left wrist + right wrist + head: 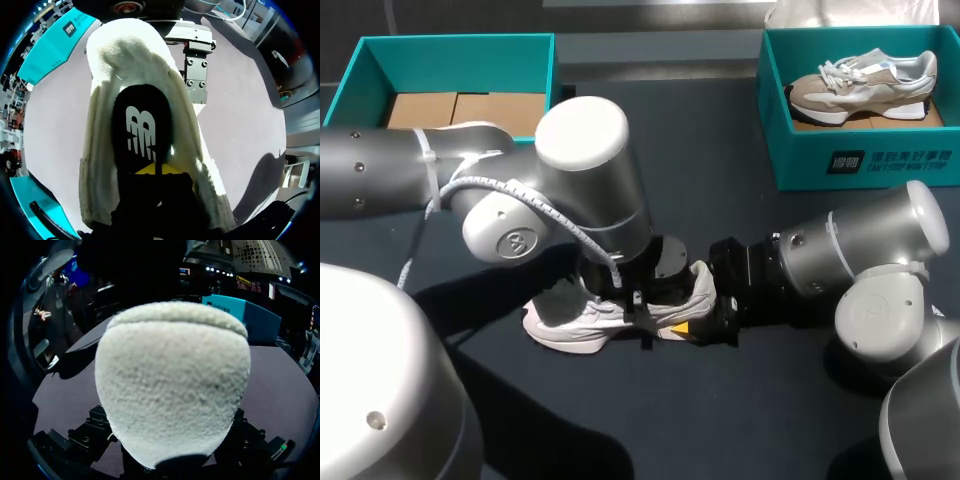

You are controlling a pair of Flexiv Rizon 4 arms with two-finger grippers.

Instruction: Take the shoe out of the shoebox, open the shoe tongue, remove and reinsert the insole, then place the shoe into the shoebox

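1 shoe (580, 322) lies on the bench (720, 160).
Left gripper (157, 170), tips pressed together, touches the insole (142, 125); right gripper (695, 325) at the heel (172, 385), grip cannot be told.

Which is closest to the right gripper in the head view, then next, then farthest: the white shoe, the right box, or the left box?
1. White shoe: mid-table, its heel right at the right gripper.
2. Right box: far right corner, with a beige shoe inside.
3. Left box: far left corner, across the table.
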